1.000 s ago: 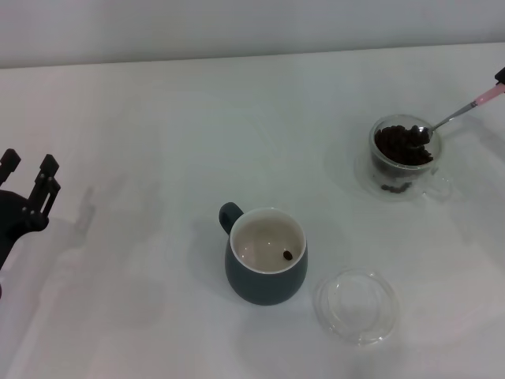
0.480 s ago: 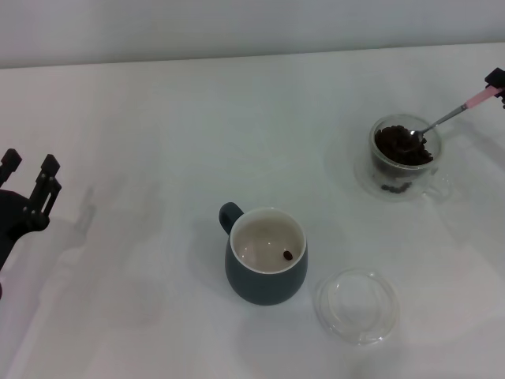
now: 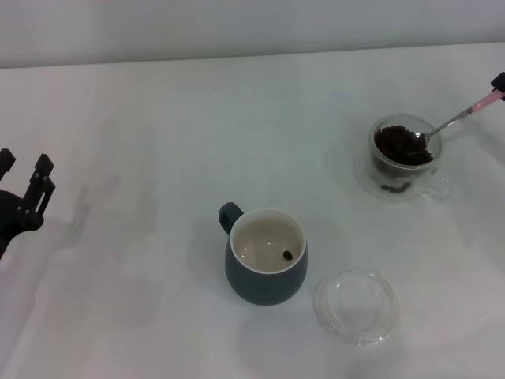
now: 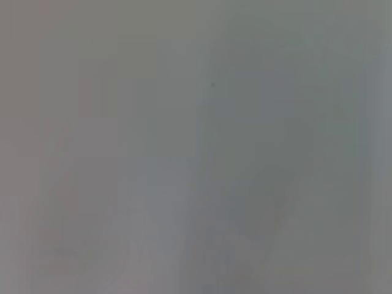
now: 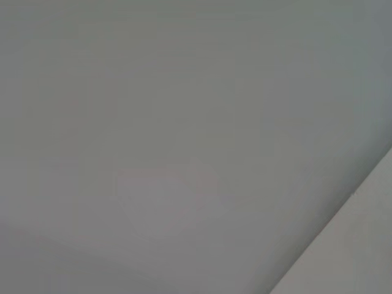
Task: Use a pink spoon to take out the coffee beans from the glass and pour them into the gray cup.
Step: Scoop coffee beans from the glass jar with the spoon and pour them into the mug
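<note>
Right end effector (image 3: 499,81) mostly cut off

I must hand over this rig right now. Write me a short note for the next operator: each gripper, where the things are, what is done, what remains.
Right gripper: at the far right edge, holding the pink spoon by its handle end; its bowl is in the coffee beans in the glass.
Left gripper: parked at the left edge, fingers open, holding nothing.
Gray cup: near the table's middle, handle toward the back left; a clear glass lid lies to its right.
Done: one bean lies in the gray cup.
Left: lift a spoonful, carry it to the gray cup, pour, and repeat; the glass is nearly full.
</note>
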`<state>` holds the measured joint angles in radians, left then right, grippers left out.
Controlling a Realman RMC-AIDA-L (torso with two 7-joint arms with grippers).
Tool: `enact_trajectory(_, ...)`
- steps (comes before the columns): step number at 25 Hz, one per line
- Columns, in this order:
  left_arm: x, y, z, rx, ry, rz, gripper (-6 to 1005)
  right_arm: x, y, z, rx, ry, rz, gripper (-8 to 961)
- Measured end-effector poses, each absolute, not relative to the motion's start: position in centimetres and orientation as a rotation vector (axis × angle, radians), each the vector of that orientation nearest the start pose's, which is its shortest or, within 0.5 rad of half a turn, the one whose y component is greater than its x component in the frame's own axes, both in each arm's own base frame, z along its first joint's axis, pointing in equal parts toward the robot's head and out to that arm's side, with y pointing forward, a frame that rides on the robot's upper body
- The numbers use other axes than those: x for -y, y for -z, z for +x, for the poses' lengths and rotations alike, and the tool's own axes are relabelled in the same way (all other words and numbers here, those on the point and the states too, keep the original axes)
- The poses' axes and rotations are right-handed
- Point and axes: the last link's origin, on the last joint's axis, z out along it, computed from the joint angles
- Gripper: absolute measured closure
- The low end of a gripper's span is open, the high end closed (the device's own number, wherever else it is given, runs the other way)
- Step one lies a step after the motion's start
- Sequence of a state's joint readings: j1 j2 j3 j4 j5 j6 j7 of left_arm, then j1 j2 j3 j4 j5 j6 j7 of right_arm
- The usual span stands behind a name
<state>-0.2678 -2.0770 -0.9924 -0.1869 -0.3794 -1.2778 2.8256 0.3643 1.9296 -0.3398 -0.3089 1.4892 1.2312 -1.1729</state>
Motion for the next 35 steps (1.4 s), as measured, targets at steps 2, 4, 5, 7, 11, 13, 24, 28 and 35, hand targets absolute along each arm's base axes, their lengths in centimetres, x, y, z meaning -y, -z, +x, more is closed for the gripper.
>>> enact_trajectory(2,-27.1,3.7,-33.5,0.569,0.797,-1.802,448,-31.2,-8.1,39.4,-1.71,-1.246,-1.409,782)
enact_trajectory(4,-27.1,3.6,-33.6,0.568,0.795,-1.801,447,-31.3,-8.3,39.4,-1.7,-1.243,-1.412,782)
enact_trajectory(5,-27.1,3.6,-33.6,0.567,0.795,-1.801,447,-31.3,-8.3,39.5,-1.698,-1.242,-1.407,781)
enact_trajectory(7,-27.1,3.5,-33.6,0.566,0.795,-1.802,447,-31.3,-8.5,39.6,-1.698,-1.249,-1.391,781)
enact_trajectory(11,-27.1,3.6,-33.7,0.57,0.789,-1.801,447,-31.2,-8.9,39.4,-1.714,-1.305,-1.367,781)
enact_trajectory(13,-27.1,3.6,-33.7,0.571,0.788,-1.8,447,-31.1,-8.9,39.2,-1.731,-1.331,-1.363,780)
enact_trajectory(24,-27.2,3.5,-33.8,0.569,0.786,-1.801,447,-30.8,-7.5,38.1,-1.819,-1.397,-1.378,779)
enact_trajectory(28,-27.2,3.5,-33.8,0.57,0.785,-1.802,448,-30.6,-6.5,37.5,-1.839,-1.413,-1.401,778)
enact_trajectory(35,-27.2,3.5,-33.7,0.568,0.784,-1.803,448,-30.4,-4.7,35.9,-1.875,-1.446,-1.481,777)
